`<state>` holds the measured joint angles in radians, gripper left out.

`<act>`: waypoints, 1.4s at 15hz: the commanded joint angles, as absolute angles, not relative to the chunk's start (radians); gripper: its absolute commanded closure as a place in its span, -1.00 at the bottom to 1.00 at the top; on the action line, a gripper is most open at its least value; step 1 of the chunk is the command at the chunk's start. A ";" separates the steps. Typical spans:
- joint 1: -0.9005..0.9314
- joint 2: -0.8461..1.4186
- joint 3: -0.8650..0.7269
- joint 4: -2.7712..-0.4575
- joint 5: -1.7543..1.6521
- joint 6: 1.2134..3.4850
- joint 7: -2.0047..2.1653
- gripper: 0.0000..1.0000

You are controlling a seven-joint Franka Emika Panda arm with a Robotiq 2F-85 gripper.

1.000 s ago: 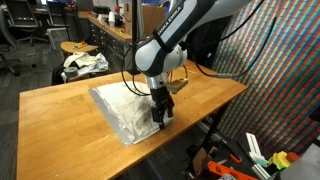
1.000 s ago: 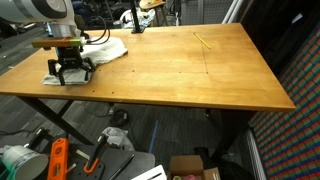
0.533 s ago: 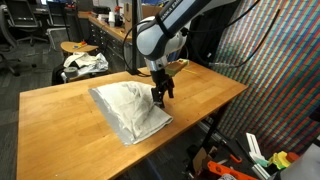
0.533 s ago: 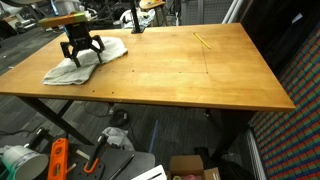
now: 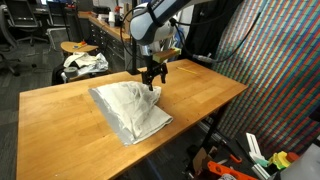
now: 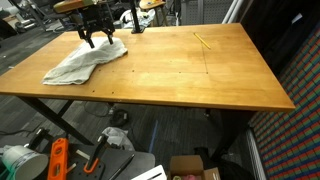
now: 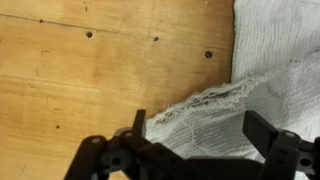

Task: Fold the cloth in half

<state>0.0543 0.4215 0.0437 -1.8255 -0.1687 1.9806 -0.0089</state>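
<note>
Cloth (image 5: pixel 130 110): lay on the table (image 5: pixel 55 105), rumpled, with one corner close to the table's edge in an exterior view.
Cloth, other angle: in an exterior view the cloth (image 6: pixel 85 62) sat bunched at one end of the table (image 6: pixel 200 75), well apart from the far end.
Cloth, wrist view: the cloth (image 7: pixel 275 80) filled the right side, with a frayed edge running across bare table (image 7: pixel 80 70). One layer seemed to lie over another, but I could not tell how squarely.
Gripper (image 5: pixel 152 80): hung over the cloth's far corner and appeared raised clear of it.
Gripper, other angle: the gripper (image 6: pixel 98 40) stood over the cloth's far end.
Jaw state: jaws stood wide apart and held nothing. In the wrist view the gripper (image 7: pixel 195 130) showed both fingers spread, with the frayed edge below the gap.
Contact: no touch between fingers and cloth was seen.
Other items: a white bundle (image 5: pixel 85 63) sat on a stool beyond the table. A thin yellow stick (image 6: pixel 203 41) lay on the table, well apart from the cloth.
</note>
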 commanded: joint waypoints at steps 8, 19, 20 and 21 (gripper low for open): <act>-0.071 0.745 0.042 -1.384 0.025 1.778 -0.186 -1.00; -0.136 0.844 0.059 -1.294 0.068 1.803 -0.291 -1.00; -0.142 0.846 0.063 -1.290 0.077 1.793 -0.297 -1.00; -0.153 0.842 0.073 -1.295 0.091 1.792 -0.324 -1.00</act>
